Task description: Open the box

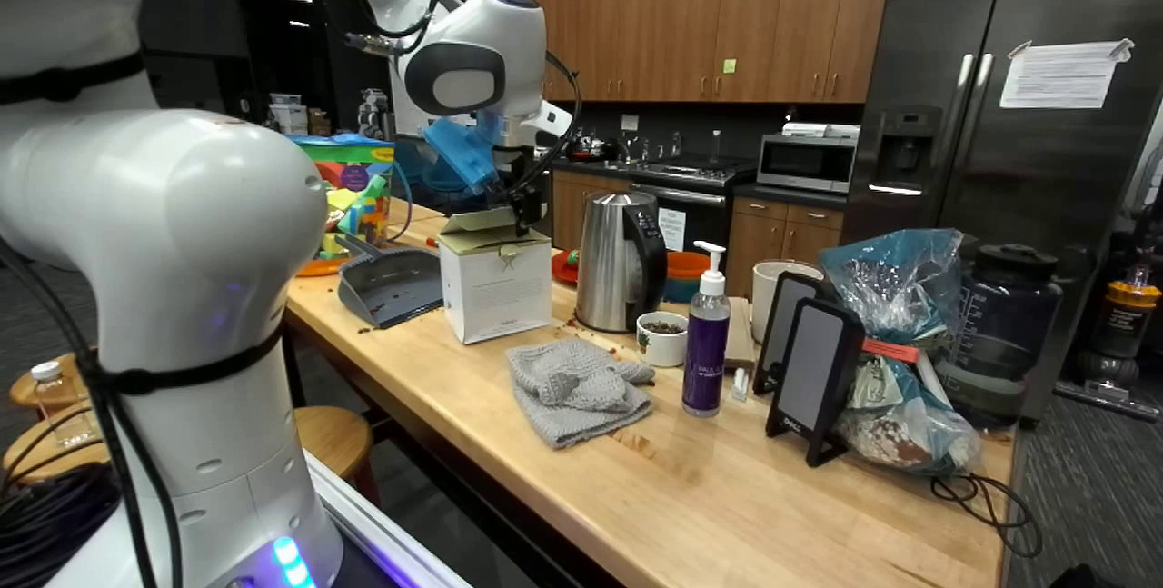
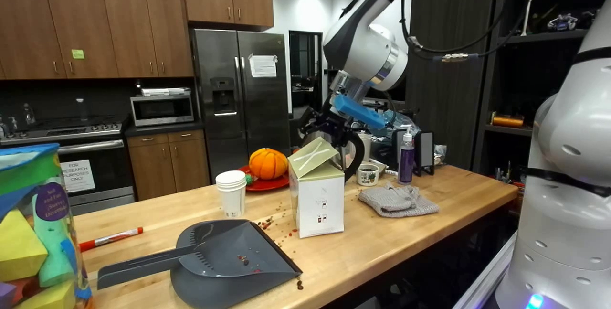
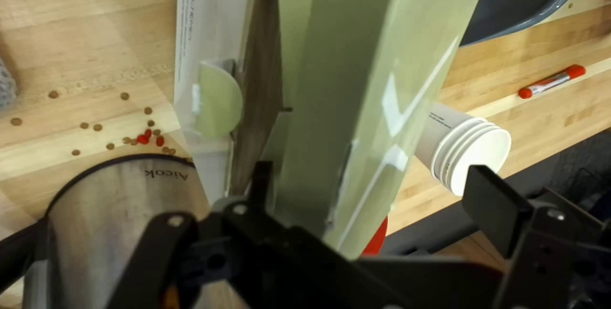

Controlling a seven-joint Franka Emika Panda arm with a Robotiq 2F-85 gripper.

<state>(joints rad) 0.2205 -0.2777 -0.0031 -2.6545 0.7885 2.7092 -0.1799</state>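
Box (image 2: 321,204) stands, with wooden cabinets (image 1: 672,20) and a dark refrigerator (image 1: 1027,170) beyond, on a wood-grained table (image 1: 727,497): white cardboard, its pale-green lid (image 2: 312,156) tilted up. A grey dustpan (image 2: 224,247) lies on one side; a steel kettle (image 1: 601,265) crowds the other. The gripper (image 3: 370,175) has its fingers (image 3: 494,206) spread wide, the lid showing between them in the wrist view. Nearby: a knitted cloth (image 1: 581,388), stacked white cups (image 2: 232,194), small red bits (image 3: 143,138).
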